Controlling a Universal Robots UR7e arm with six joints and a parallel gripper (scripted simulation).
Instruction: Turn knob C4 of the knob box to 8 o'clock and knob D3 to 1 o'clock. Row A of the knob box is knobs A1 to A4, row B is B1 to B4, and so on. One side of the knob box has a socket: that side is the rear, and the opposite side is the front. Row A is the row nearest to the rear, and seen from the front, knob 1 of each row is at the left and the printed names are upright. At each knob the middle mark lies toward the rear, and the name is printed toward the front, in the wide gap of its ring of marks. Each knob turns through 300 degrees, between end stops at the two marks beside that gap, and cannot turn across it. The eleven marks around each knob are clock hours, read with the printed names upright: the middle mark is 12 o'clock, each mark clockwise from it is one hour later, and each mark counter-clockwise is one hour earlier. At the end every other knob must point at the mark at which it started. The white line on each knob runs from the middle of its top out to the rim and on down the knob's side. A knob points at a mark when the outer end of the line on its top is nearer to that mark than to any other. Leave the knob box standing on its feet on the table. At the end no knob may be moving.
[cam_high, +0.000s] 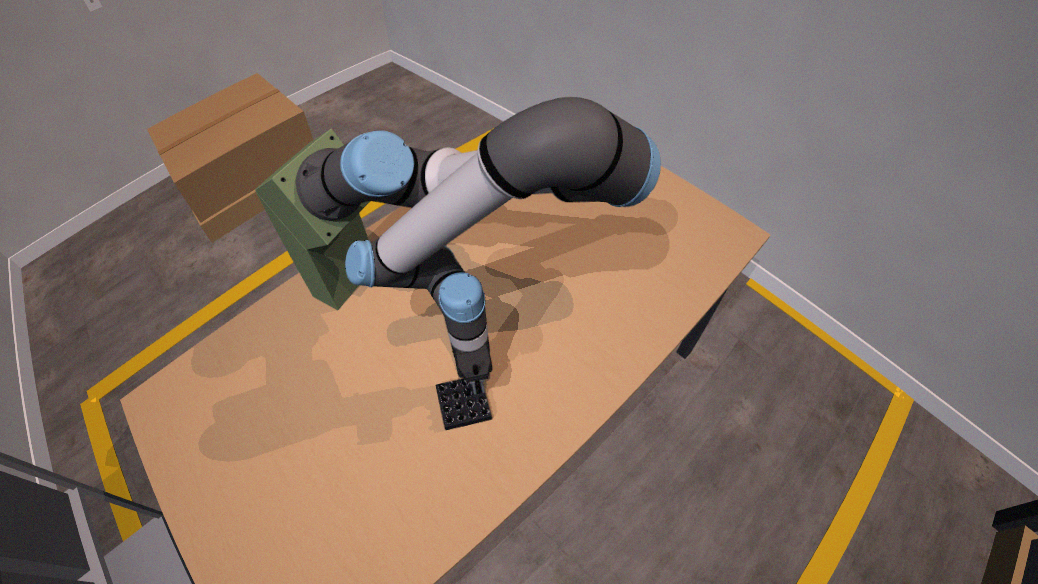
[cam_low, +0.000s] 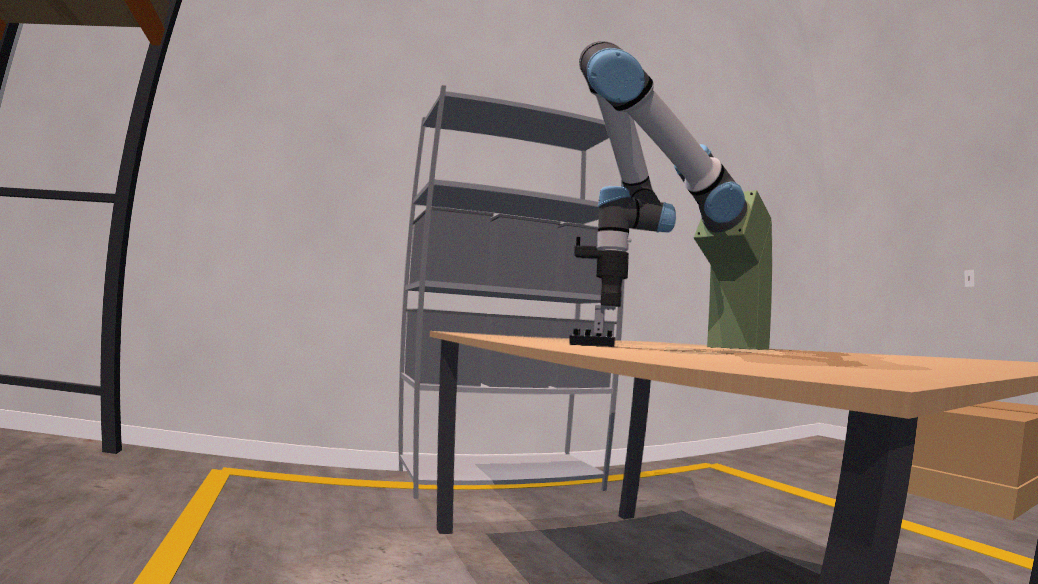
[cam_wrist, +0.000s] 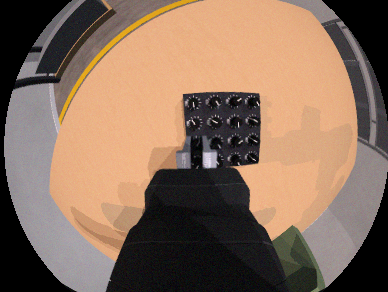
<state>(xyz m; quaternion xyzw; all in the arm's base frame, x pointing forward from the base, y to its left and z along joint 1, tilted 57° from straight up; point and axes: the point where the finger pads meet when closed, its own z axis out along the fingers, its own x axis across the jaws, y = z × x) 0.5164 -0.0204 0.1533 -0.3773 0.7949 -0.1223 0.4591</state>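
Note:
The black knob box (cam_high: 464, 415) (cam_low: 582, 339) (cam_wrist: 234, 112) stands flat on the wooden table (cam_high: 290, 450) (cam_low: 725, 366) with sixteen small knobs in a grid. My gripper (cam_high: 475, 382) (cam_low: 599, 328) (cam_wrist: 196, 144) points straight down onto the box's edge nearest the arm. In the wrist view it sits at the box's lower left corner. Its grey fingers are closed in on a knob there, which they hide. The printed names and white lines are too small to read, so I cannot tell which knob it is.
The arm's green pedestal (cam_high: 308, 232) (cam_low: 740, 283) stands at the table's rear edge. A cardboard box (cam_high: 225, 148) sits on the floor behind it. A grey shelf rack (cam_low: 500, 283) stands beyond the table. Yellow floor tape (cam_high: 863, 479) rings the cell.

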